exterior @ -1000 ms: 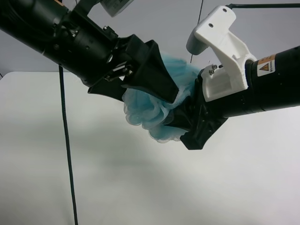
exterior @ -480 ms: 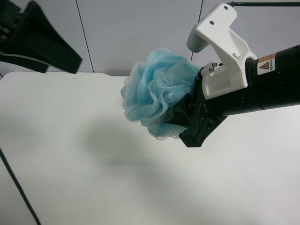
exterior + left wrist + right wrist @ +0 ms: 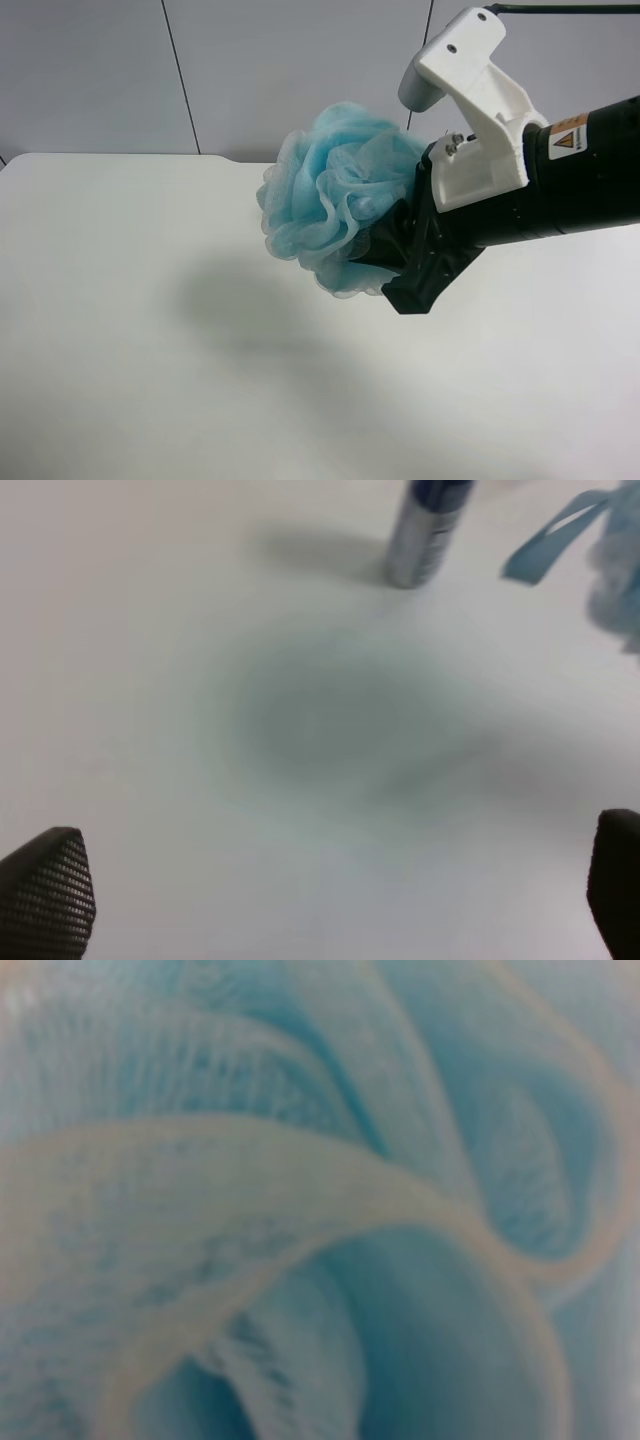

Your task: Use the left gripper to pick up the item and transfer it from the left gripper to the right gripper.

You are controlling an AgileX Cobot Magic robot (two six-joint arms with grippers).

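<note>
You have the item (image 3: pixel 330 195) up in the air above the smooth white table (image 3: pixel 130 380) — a puffy ball of ruffled light-blue mesh, its frilled folds bunched like petals. The right gripper (image 3: pixel 378 243), at the exterior high view's right, pinches it from the side, its black tips sunk into the netting. A glossy white plastic bracket (image 3: pixel 478 110) and a small orange-and-white label (image 3: pixel 567 138) sit on that arm. Your right wrist view is filled with blurred netting.

The left gripper (image 3: pixel 330 905) stands spread wide over the tabletop — 2 wedge-shaped black fingers (image 3: pixel 45 890) with cross-hatched pads. Beyond them stands a cylindrical silver spray bottle (image 3: pixel 420 540) with a dark-blue top, near a flat light-blue ribbon loop (image 3: pixel 550 542).
</note>
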